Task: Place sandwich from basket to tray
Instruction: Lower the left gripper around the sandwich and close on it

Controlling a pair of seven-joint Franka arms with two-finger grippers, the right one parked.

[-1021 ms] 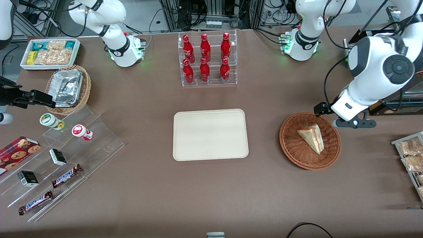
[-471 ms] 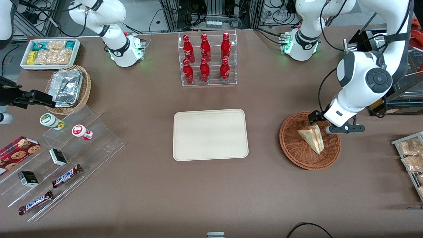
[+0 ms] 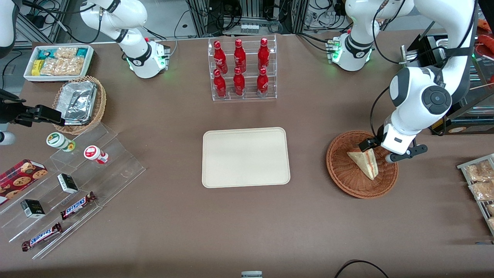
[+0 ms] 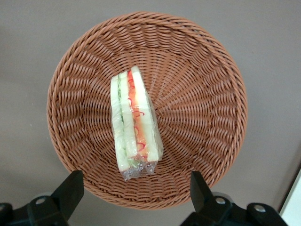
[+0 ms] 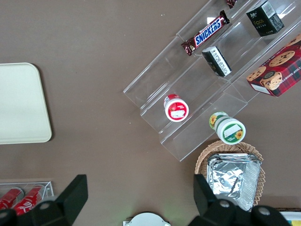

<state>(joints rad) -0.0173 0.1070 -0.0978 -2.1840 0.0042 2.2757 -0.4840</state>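
A cream tray (image 3: 246, 157) lies bare at the middle of the brown table (image 3: 193, 224), nearer the front camera than a clear rack of red bottles (image 3: 242, 68). Toward the working arm's end of the table, well apart from the tray, a wrapped sandwich (image 3: 364, 163) rests on its side inside a round wicker basket (image 3: 341, 170), its red, orange and green filling edge showing. The left arm's gripper (image 4: 136, 188) hangs above the basket over the sandwich's wide end, fingers (image 4: 70, 186) spread wide, holding nothing.
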